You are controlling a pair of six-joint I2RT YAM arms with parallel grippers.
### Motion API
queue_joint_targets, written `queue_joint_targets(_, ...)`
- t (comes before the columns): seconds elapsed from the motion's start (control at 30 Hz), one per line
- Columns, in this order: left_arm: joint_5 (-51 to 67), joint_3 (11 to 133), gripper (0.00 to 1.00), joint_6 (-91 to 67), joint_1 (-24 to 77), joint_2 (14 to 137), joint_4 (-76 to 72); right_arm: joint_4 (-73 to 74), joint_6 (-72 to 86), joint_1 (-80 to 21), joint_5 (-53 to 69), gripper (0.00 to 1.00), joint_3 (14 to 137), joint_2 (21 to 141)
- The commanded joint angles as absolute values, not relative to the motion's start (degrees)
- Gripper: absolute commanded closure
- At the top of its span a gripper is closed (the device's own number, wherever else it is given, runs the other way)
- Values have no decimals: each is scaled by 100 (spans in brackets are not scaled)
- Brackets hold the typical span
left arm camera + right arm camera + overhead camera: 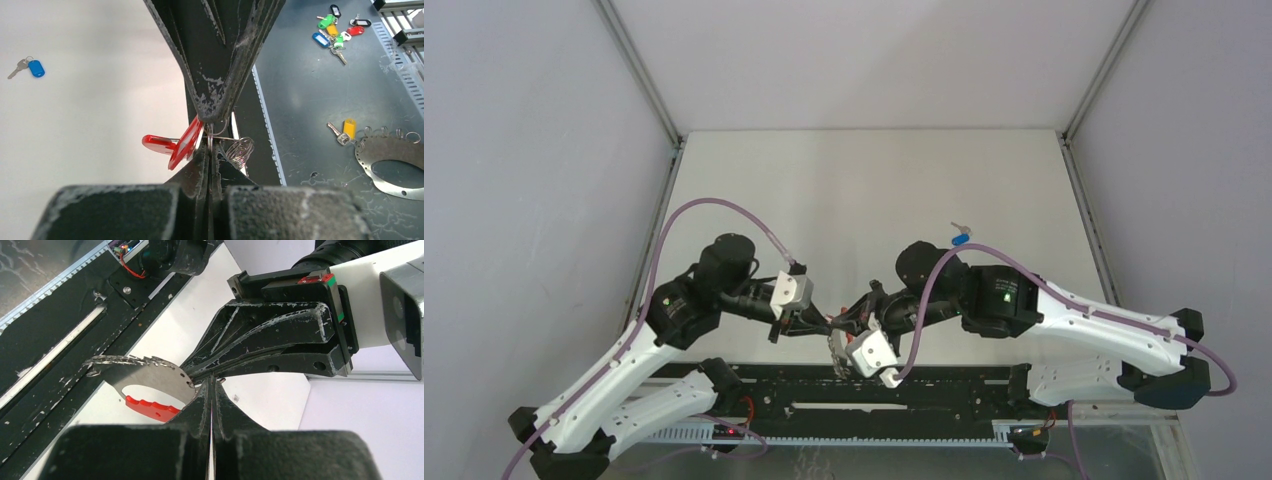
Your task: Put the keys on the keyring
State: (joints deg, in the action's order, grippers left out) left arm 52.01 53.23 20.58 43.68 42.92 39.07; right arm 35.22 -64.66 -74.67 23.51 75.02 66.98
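Both grippers meet tip to tip above the table's near edge. My left gripper [209,142] [816,320] is shut on the thin wire ring of the key with the red tag [182,145], which sticks out to its left. My right gripper [212,383] [849,318] is shut on a small ring of the keyring [145,374], a toothed silver plate with a red band [150,408], hanging beside its fingers. The keyring's silver rings [239,150] show edge-on in the left wrist view. The blue-tagged key [961,238] [31,67] lies alone on the white table.
A black rail [874,385] runs along the near edge under the grippers. On the dark surface beyond the table lie several coloured key tags [335,30], a yellow-tagged key [347,129] and another metal ring plate [392,155]. Grey walls enclose the table.
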Motion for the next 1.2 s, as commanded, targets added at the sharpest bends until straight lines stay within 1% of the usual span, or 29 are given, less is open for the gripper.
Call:
queue_joint_targets(0.0, 5287, 5635, 100, 2199, 4341, 4264, 3810, 3203, -6378, -7465, 2419, 100, 7502, 6776)
queue_joint_targets(0.2, 5248, 5637, 100, 2452, 4335, 4197, 3958, 3120, -6055, -7277, 2492, 100, 7500, 6827)
queue_joint_targets(0.33, 5223, 5680, 100, 2525, 4335, 4158, 4074, 3135, -5594, -6918, 2676, 100, 7505, 6774)
queue_joint_targets(0.53, 5245, 5698, 100, 2595, 4336, 4053, 4245, 2374, -3570, -5859, 3637, 100, 7302, 6550)
queue_joint_targets(0.67, 5282, 5727, 100, 2581, 4337, 4037, 4253, 2535, -2720, -5552, 3581, 100, 7349, 6632)
queue_joint_targets(0.77, 5287, 5723, 100, 2590, 4333, 4021, 4286, 2628, -2064, -5362, 4160, 100, 7355, 6639)
queue_joint_targets(0.9, 5312, 5737, 100, 2604, 4334, 4024, 4307, 2374, -1218, -5174, 4599, 100, 7247, 6660)
queue_joint_targets(0.97, 5329, 5762, 100, 2578, 4334, 4029, 4307, 2300, -1155, -5136, 4835, 100, 7177, 6671)
queue_joint_targets(1.03, 5333, 5792, 100, 2533, 4340, 4031, 4307, 2085, -1235, -5251, 4796, 100, 6977, 6520)
queue_joint_targets(1.17, 5390, 5827, 100, 2408, 4334, 4054, 4280, 2128, -1840, -5653, 4342, 100, 6865, 6376)
